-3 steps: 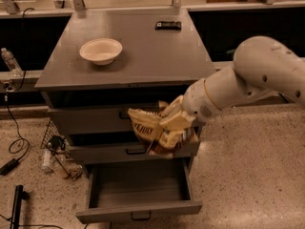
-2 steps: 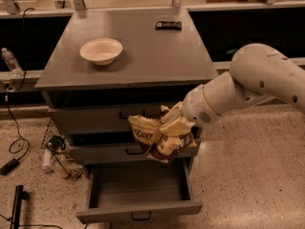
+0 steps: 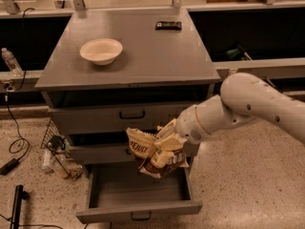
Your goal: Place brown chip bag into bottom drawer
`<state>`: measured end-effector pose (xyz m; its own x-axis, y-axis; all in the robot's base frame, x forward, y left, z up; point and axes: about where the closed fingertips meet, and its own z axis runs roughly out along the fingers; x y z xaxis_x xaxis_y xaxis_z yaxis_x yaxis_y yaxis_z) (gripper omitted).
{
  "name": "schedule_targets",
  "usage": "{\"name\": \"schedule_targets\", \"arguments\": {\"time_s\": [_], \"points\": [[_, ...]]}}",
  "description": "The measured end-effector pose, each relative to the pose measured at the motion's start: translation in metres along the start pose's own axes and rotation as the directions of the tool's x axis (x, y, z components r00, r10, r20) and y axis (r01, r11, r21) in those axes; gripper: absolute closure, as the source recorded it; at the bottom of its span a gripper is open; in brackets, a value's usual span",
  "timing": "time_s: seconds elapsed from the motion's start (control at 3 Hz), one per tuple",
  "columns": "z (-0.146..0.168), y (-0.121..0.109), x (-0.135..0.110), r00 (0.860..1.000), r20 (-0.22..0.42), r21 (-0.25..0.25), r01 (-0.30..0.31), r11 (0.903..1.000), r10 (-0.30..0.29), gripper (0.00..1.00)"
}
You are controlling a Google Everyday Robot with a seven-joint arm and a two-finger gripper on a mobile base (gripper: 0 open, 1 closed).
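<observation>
Over bottom drawer point(image 3: 138, 193), gripper point(image 3: 167, 144) (arm outstretched) grips bag point(image 3: 139, 147).

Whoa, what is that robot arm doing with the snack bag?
The robot's gripper is holding the brown chip bag in the air, right over the bottom drawer, which is pulled open. The bag is not inside yet. It hangs in front of the two shut drawers above. On the cabinet top sit a white bowl and a small black bar, and nothing is touching them.
</observation>
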<state>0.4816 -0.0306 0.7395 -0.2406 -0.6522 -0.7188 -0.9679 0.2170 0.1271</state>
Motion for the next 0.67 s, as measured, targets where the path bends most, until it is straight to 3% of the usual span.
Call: {"name": "schedule_targets", "arguments": {"time_s": [0.33,0.67], "points": [[0.074,-0.014,0.058,1.000,-0.002,-0.029,0.013,0.9995,-0.013,1.00],[0.172,-0.047,0.133,0.996,-0.071,-0.072,0.050,0.9962,-0.055,1.00]]}}
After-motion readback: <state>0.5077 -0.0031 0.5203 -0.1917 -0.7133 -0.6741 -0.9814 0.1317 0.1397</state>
